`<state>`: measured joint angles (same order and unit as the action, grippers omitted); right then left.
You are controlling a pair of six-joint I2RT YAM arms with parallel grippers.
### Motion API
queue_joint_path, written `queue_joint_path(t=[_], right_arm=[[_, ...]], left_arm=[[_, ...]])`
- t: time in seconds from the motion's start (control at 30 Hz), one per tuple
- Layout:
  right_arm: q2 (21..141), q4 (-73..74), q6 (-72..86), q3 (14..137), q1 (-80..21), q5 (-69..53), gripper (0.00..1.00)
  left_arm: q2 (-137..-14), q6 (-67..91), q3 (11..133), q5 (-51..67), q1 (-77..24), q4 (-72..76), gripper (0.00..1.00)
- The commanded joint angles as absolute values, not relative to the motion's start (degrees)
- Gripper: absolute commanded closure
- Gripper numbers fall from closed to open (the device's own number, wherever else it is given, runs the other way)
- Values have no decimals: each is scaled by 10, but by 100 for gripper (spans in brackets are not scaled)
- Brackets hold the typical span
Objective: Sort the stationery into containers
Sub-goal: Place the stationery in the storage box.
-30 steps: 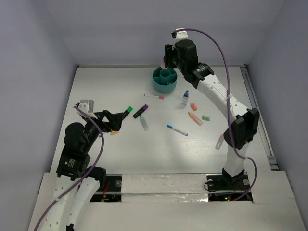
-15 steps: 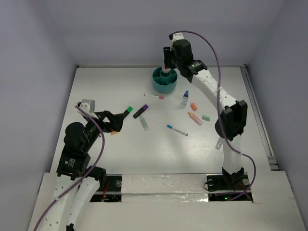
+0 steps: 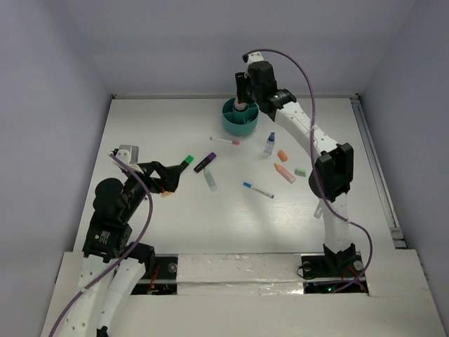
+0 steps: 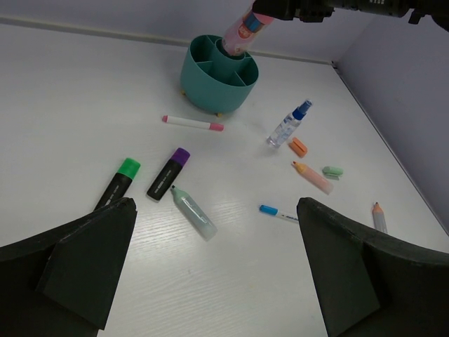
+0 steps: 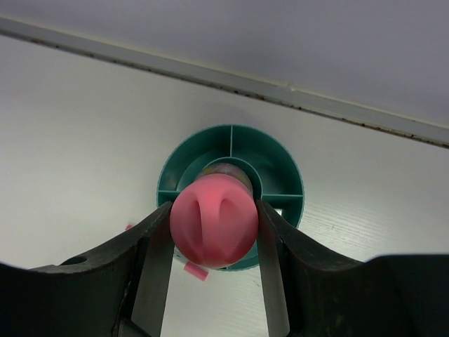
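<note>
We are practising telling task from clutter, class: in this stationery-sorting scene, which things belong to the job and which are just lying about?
Part of the job:
teal cup
pink-capped bottle, held in the right gripper
green-capped marker
purple-capped marker
pink pen
spray bottle
blue-capped pen
orange highlighter
pencil

Just there:
silver tape
metal rail

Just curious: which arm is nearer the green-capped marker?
Left. The left end effector, open, is high above the table on the marker's side; the right end effector is far off at the cup, gripping a bottle.
</note>
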<state>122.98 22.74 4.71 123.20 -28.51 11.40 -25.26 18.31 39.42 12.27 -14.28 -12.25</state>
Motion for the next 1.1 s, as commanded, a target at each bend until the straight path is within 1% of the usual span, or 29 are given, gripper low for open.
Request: queue_joint_path(t=[0.0,0.13,0.2,0.3,0.43,0.5,0.53,0.57,0.63,0.77,0.9,0.93,0.97,1.0,1.03,1.07], right_arm=[[1233,205,40,1260,-282,103,78],[1248,204,40,1258,-277,105,77],[1252,203,39,1259,-277,104,76],[1260,203,39,1260,-277,104,69],[1266,200,39,1259,-277,106,55],[1265,195,39,1256,-277,109,37],[1264,195,39,1256,-277,109,37],[1263,195,39,1257,-277,111,30],[1256,193,39,1259,-277,111,26],[1231,192,33,1259,-277,116,24],[1161,169,36,1189,-277,127,23],[1141,161,37,1131,-277,132,23],[1097,143,41,1097,-277,138,21],[1076,134,44,1062,-277,149,19],[1057,128,48,999,-277,154,17],[1041,125,50,973,-277,160,14]], left_arm=[[-257,178,394,132,-145,-94,1],[-258,178,394,132,-145,-94,1],[-258,178,393,133,-145,-94,1],[-259,178,394,133,-145,-93,1],[-259,178,394,134,-145,-94,1],[-258,178,394,133,-145,-93,1],[-258,178,394,133,-140,-93,1],[-258,178,394,134,-140,-93,1],[-259,178,394,134,-140,-93,1],[-258,178,393,134,-140,-93,1],[-258,178,394,134,-140,-92,1],[-258,178,394,133,-140,-92,1],[-258,178,394,133,-140,-92,1],[-258,178,393,134,-140,-92,1],[-258,178,393,134,-140,-92,1],[-258,178,393,134,-140,-92,1]])
